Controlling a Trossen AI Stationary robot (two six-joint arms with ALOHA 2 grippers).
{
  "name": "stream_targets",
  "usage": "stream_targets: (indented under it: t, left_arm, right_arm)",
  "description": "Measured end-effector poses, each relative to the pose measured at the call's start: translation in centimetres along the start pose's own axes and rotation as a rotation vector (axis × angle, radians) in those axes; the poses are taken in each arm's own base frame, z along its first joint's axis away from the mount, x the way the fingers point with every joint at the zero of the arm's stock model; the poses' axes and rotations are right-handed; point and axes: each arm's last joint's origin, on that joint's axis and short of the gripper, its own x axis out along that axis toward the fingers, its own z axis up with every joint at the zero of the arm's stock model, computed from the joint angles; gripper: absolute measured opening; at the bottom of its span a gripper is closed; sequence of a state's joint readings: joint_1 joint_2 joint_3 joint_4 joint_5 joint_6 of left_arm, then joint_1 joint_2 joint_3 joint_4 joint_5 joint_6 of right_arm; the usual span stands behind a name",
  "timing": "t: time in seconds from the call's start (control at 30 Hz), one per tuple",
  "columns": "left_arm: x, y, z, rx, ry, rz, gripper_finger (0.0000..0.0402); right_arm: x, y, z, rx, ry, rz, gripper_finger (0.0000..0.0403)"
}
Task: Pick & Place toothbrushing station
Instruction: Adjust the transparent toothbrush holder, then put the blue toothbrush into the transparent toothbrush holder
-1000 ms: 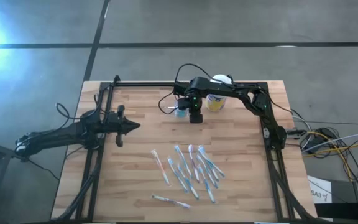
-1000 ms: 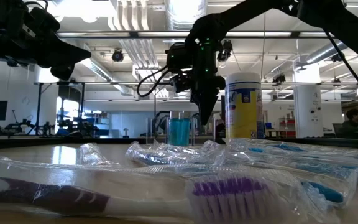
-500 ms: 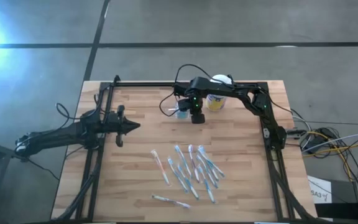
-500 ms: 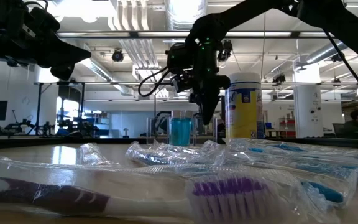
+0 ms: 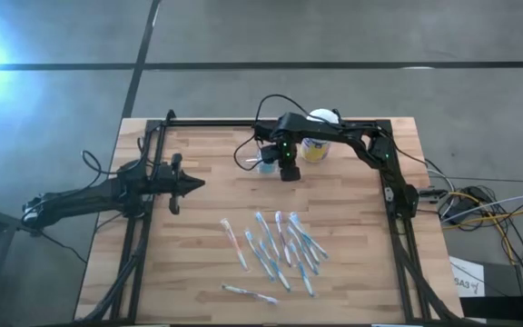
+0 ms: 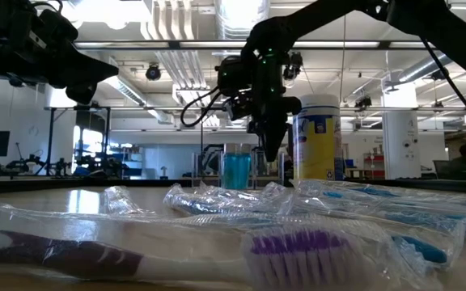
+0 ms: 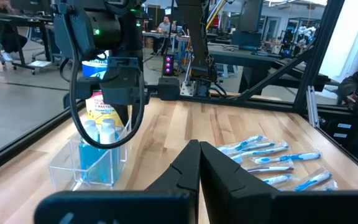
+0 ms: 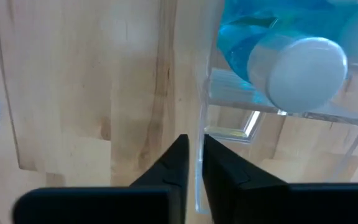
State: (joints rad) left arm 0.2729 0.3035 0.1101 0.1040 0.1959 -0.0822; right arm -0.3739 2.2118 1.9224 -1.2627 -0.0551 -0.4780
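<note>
A: Where is the toothbrushing station?

B: The clear, nearly colourless plastic holder (image 7: 95,163) stands near the far edge of the pale wooden table (image 5: 207,182), just beside the white-lidded canister with the yellow label (image 5: 316,145). Small bottles of blue liquid with white caps (image 8: 291,59) sit inside it.

A: And the right gripper?

B: The right gripper (image 8: 193,163) is down at the holder, one dark finger on each side of a thin see-through wall. The gap between the fingers is narrow, with the wall edge in it; whether they are pinching it or have let go, I cannot tell.

A: How will the holder handle?

B: I judge it light but stiff, with smooth, slippery walls. A thin wall taken at one side may let the tray tilt, and the bottles could shift or tip. The upper rim of a side wall, close to a corner, looks the best place to hold.

A: The left arm?

B: The left gripper (image 7: 199,163) waits at the table's left side, fingers closed on nothing. The wrapped toothbrushes (image 5: 280,247) lie loose nearer the front.
</note>
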Motion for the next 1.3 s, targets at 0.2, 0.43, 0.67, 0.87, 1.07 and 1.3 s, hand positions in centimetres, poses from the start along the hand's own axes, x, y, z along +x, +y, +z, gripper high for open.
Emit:
stream_targets:
  t: [0.2, 0.43, 0.67, 0.87, 1.07, 1.3]
  left_arm:
    - [0.0, 0.0, 0.0, 0.000, 0.000, -0.001, 0.0010]
    - [0.0, 0.0, 0.0, 0.010, 0.000, 0.000, 0.0010]
    - [0.0, 0.0, 0.0, 0.026, 0.000, 0.000, 0.0010]
    - [0.0, 0.0, 0.0, 0.023, 0.000, -0.001, 0.0010]
    - [0.0, 0.0, 0.1, 0.021, -0.002, -0.001, 0.0010]
    - [0.0, 0.0, 0.1, -0.002, -0.004, -0.001, 0.0010]
  right_arm:
    - [-2.5, 0.4, -0.1, 0.044, -0.017, -0.010, 0.0111]
    - [-8.1, 2.7, -1.2, 0.131, -0.033, -0.015, 0.0142]
    - [-15.8, 9.7, -4.1, 0.171, -0.444, -0.087, 0.0114]
    - [-15.5, 15.7, -8.9, 0.251, -0.726, -0.073, 0.0074]
    - [-10.5, 20.1, -13.6, 0.341, -0.787, -0.095, 0.0016]
    - [-3.3, 22.1, -16.3, 0.401, -0.870, 0.003, 0.0012]
